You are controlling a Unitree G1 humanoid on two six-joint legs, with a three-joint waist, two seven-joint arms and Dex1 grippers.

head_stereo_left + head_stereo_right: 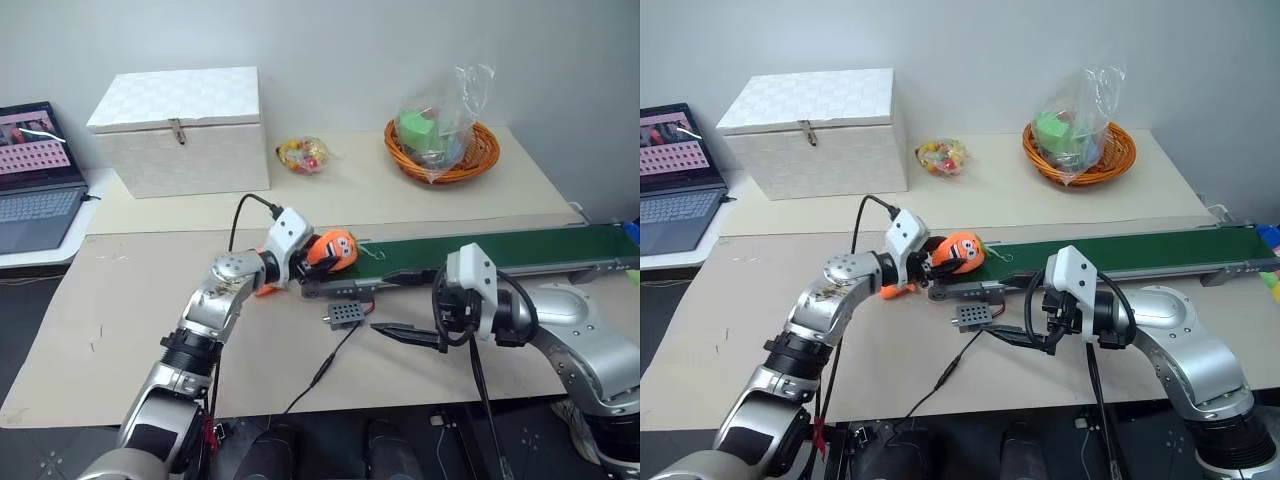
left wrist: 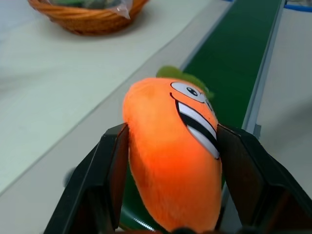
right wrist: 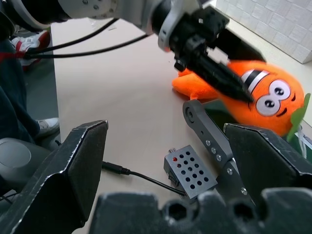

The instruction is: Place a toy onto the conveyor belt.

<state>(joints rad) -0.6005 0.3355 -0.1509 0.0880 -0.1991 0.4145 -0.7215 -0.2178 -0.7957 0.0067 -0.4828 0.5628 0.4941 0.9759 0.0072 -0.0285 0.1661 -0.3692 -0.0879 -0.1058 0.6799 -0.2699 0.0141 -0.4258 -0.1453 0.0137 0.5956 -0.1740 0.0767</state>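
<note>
The toy [image 1: 333, 250] is an orange plush carrot with a smiling face and a green top. It is held over the left end of the conveyor belt [image 1: 480, 250], a dark green strip in a grey frame. My left gripper [image 1: 316, 256] reaches in from the left and grips the toy. The toy [image 2: 170, 161] fills the gap between its two black fingers [image 2: 109, 170]. A second orange plush piece [image 1: 265, 290] shows under that gripper. My right gripper [image 1: 400, 335] hovers open and empty in front of the belt, pointing left, near the grey control box [image 1: 343, 315].
A white box [image 1: 180, 130] stands at the back left, with a laptop [image 1: 35, 180] beside it. A wicker basket [image 1: 478, 160] holding a plastic bag sits at the back right, and a small bag of coloured bits [image 1: 303, 155] lies between them. A black cable [image 1: 320, 375] runs from the control box.
</note>
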